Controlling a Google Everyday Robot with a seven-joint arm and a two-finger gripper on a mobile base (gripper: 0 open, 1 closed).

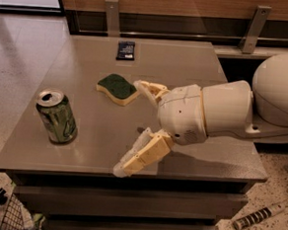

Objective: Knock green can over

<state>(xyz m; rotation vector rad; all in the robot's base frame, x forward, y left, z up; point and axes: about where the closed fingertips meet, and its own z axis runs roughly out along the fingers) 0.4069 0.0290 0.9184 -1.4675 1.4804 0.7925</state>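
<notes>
The green can (57, 116) stands upright near the front left corner of the grey table (187, 60). It has white and dark swirls and a silver top with an open tab hole. My gripper (132, 127) is open and empty, low over the table to the right of the can, with its fingers pointing left toward it. One finger (143, 154) is near the front edge, the other (150, 88) lies beside the sponge. A clear gap separates the gripper from the can.
A green-topped yellow sponge (117, 89) lies mid-table, just left of the upper finger. A small dark packet (126, 50) lies at the back. Wooden wall and metal posts stand behind. A wire basket (8, 215) and a striped tool (258, 216) are on the floor.
</notes>
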